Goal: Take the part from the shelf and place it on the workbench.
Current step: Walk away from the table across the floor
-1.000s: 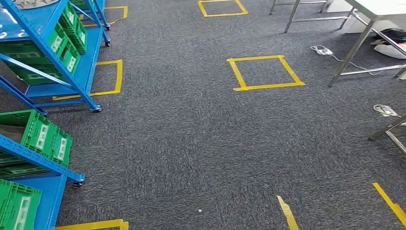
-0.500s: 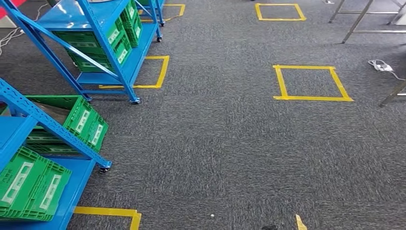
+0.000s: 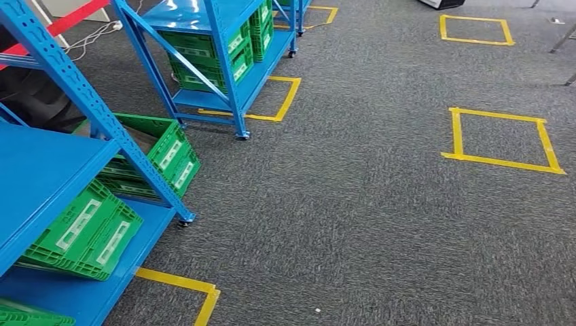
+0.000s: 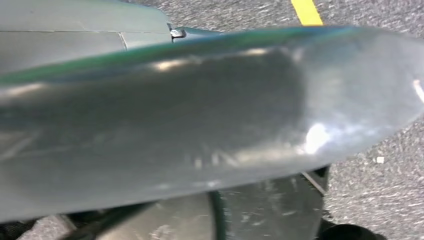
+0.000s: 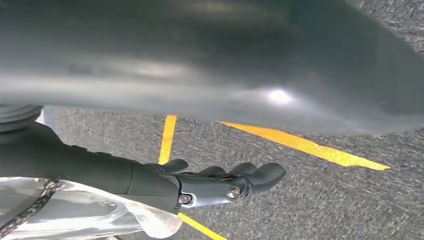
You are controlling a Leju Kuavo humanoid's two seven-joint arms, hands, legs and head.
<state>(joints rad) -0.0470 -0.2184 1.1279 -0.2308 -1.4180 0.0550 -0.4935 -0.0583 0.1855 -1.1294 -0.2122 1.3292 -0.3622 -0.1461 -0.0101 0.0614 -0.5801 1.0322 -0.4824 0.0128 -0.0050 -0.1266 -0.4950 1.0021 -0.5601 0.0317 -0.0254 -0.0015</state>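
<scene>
A blue metal shelf [image 3: 47, 170] on small wheels stands at the near left of the head view, on grey carpet. It has perforated upright posts, slanted braces and flat blue decks. Under its upper deck a green plastic crate [image 3: 85, 234] sits tilted on the lowest deck. A second green crate [image 3: 159, 153], open on top, leans just behind the slanted brace. Farther back stands a second blue shelf [image 3: 261, 64] of the same build, also on wheels. Its lower deck carries stacked green crates [image 3: 217, 54] with pale labels on their sides. The part itself cannot be made out on either shelf.
</scene>
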